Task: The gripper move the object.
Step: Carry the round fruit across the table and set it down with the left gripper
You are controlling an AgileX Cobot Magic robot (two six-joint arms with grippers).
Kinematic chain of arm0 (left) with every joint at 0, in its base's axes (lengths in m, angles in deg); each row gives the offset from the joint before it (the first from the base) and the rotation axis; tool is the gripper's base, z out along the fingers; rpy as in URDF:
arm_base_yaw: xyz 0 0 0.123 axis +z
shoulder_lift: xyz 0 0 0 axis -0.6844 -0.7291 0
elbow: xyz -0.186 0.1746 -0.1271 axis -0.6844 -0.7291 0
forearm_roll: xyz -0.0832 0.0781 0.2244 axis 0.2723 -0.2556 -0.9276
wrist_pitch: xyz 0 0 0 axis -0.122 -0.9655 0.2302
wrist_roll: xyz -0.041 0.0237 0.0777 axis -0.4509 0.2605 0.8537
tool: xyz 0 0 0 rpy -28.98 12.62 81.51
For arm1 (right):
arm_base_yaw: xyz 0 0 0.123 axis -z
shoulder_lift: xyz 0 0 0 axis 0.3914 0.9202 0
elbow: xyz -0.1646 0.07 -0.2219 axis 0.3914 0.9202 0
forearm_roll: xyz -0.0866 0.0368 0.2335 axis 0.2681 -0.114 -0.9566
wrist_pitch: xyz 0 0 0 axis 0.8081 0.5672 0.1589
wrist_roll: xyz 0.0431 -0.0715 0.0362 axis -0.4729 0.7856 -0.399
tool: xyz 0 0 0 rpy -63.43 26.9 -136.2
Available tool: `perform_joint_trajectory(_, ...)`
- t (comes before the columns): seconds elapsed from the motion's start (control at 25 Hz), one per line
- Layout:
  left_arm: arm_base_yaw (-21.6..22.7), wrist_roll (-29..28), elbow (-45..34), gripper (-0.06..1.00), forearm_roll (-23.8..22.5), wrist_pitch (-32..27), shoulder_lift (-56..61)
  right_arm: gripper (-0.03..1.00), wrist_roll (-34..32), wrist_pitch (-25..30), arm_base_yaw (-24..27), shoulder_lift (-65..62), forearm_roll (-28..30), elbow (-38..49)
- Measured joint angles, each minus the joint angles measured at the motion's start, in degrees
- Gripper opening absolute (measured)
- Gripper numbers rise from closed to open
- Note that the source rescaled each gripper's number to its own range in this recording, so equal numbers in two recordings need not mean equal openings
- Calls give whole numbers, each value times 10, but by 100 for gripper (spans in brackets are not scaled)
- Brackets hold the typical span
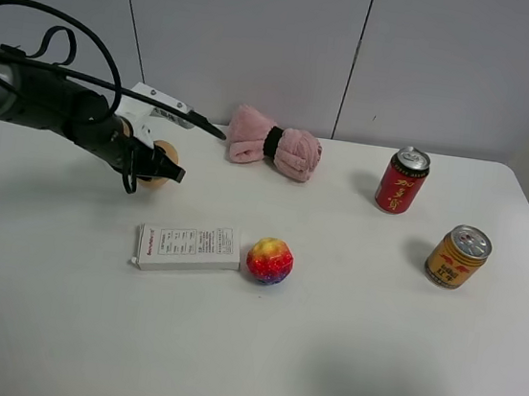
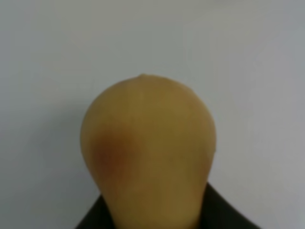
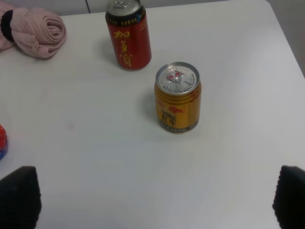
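Small roundish tan-brown potato-like ball (image 1: 163, 155) gripped by the black left fingers (image 1: 173, 174), at the far left of the white counter (image 1: 341, 362). From the left wrist camera: narrower end wedged between the two dark fingers, rounded end with a darker reddish spot poking out past the tips. Hard to tell whether resting on the counter or held just above it.

Nearer and toward the middle, a flat white printed cardboard box (image 1: 189, 249), with a fuzzy red-yellow-purple ball (image 1: 269, 260) just beside its right end. Farther back, a rolled pink cloth with a black band (image 1: 274, 145). On the right, a red drink can (image 1: 401, 180) farther and a yellow drink can (image 1: 457, 256) nearer, apart from each other.

Right fingers (image 3: 19, 198) spread wide, holding nothing, facing the yellow can.
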Motion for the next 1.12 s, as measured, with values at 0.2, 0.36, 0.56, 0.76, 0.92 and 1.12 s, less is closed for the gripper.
perform_joint_trajectory(0.2,1,-76,0,3,-1,6,-35,100,0,0,0,0,0,0)
perform_joint_trajectory(0.36,1,-85,0,33,-1,10,-43,100,0,0,0,0,0,0)
perform_joint_trajectory(0.56,1,-88,0,79,-2,27,-44,100,0,0,0,0,0,0)
perform_joint_trajectory(0.76,-4,-95,0,87,-2,23,-23,100,0,0,0,0,0,0)
perform_joint_trajectory(0.92,-31,-95,0,87,8,15,40,100,0,0,0,0,0,0)
perform_joint_trajectory(1.12,-62,-95,0,87,13,-29,127,100,0,0,0,0,0,0)
